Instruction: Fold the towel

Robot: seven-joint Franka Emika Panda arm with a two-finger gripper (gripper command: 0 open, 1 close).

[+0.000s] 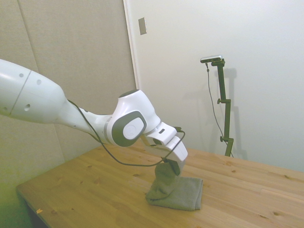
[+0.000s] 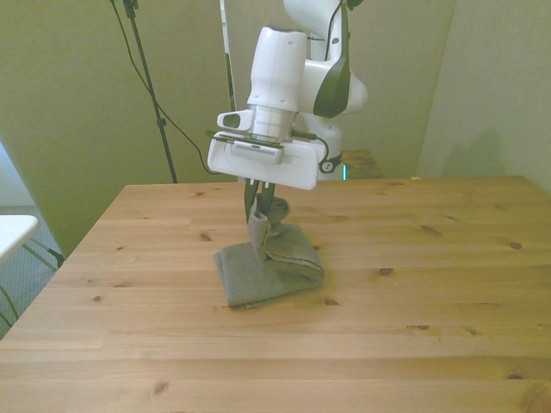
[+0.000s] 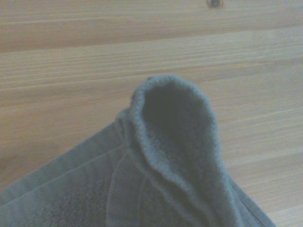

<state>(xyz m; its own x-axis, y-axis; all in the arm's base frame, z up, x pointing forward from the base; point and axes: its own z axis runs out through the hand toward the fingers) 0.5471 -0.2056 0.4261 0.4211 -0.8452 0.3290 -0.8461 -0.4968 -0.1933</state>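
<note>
The grey-green towel (image 2: 267,267) lies near the middle of the wooden table (image 2: 430,284), with one edge pulled up into a standing fold. My gripper (image 2: 261,200) is shut on that raised edge just above the table, its dark fingers pinching the cloth. In the side view the towel (image 1: 178,192) rests flat at its base while a narrow peak of it rises into the gripper (image 1: 170,167). Close up in the wrist view, the lifted fold of the towel (image 3: 177,142) curls over the flat part below.
Bare wooden table surrounds the towel on every side. A pale object (image 2: 13,232) shows beyond the table edge at the front view's left. Walls stand behind the table.
</note>
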